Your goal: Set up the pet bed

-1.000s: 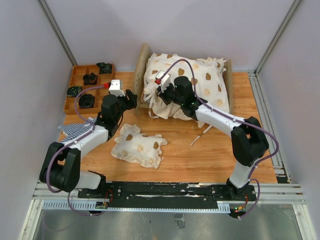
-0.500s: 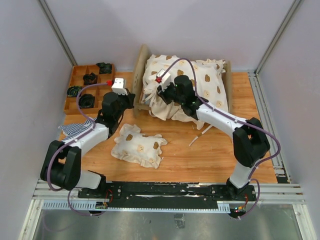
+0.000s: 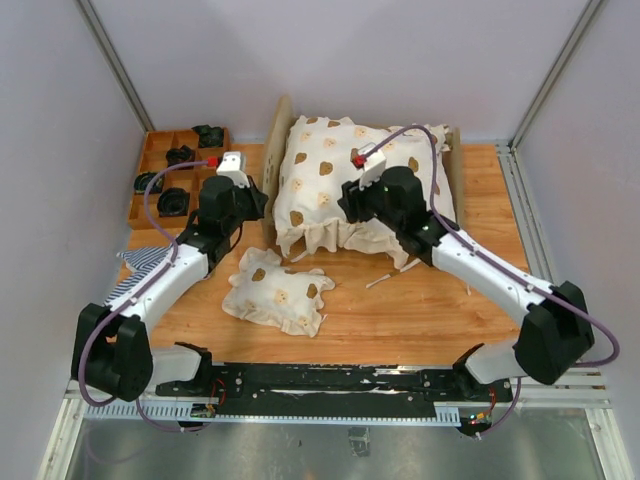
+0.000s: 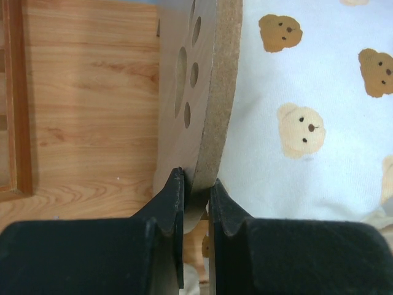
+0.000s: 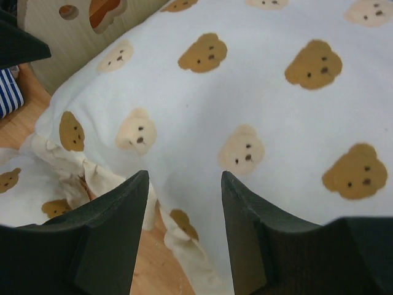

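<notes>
The pet bed [image 3: 281, 140] stands at the far middle of the desk [image 3: 420, 310], directly ahead of both arms. Its plywood frame is mostly hidden under a cream bear-print quilt [image 3: 350, 175].

The left gripper [image 4: 195, 184] is closed narrow on the edge of the arched headboard [image 4: 196, 92]. One finger sits on the face with the paw-print cutout and the other on the quilt side, so the board rises straight up out of its jaws. In the overhead view the left gripper [image 3: 260, 200] meets the near end of that headboard.

The right gripper [image 5: 184, 178] stands wide and holds nothing. The quilt [image 5: 264, 92] lies just below and ahead of its fingers, and the ruffled hem droops past the left finger toward the desk.

The frame looks stiff and light. It would probably slide or tip under a sideways pull, so a pinch on the thin headboard edge suits it. The quilt is soft and limp, best taken by a corner or the ruffle.

A matching pillow [image 3: 278, 290] lies on the desk nearer the bases, between the two arms.
</notes>
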You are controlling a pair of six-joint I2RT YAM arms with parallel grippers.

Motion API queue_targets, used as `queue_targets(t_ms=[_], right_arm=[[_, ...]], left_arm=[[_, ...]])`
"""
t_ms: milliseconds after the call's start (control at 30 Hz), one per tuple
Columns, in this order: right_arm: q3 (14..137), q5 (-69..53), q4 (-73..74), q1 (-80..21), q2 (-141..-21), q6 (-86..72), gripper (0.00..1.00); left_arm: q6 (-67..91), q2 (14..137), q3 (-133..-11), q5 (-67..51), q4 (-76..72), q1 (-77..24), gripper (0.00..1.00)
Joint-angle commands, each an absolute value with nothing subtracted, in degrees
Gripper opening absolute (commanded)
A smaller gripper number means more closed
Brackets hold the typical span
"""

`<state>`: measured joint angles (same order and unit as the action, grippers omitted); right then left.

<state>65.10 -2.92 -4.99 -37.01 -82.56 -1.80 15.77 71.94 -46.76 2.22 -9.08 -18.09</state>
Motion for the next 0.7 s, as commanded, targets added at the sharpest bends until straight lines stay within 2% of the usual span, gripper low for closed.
queue_targets(t_ms=[0, 133, 233, 433, 667], right_arm=[[57.6, -0.1, -7.0, -39.8, -75.0, -8.5, 0.52], [48.3, -0.2, -18.4, -45.1, -69.8, -7.2, 0.51], [43.6, 2.4, -29.5, -52.0, -70.8, -2.0, 0.5], [42.6, 2.3, -45.4, -58.8, -80.3, 5.7, 0.5], [45.4, -0.9, -62.0, -59.7, -96.7, 7.9, 0.46]], left_arm=[[27.6, 70.0, -55.9, -0.9, -8.7, -18.4, 0.0], [30.5, 71.8, -61.6, -0.8, -3.7, -18.6, 0.0], [32.6, 73.1, -65.0, -0.8, -1.0, -19.1, 0.0], [34.1, 75.7, -72.8, -0.5, 5.1, -20.5, 0.0], [35.8, 75.6, -77.0, 0.4, 9.6, -20.6, 0.0]])
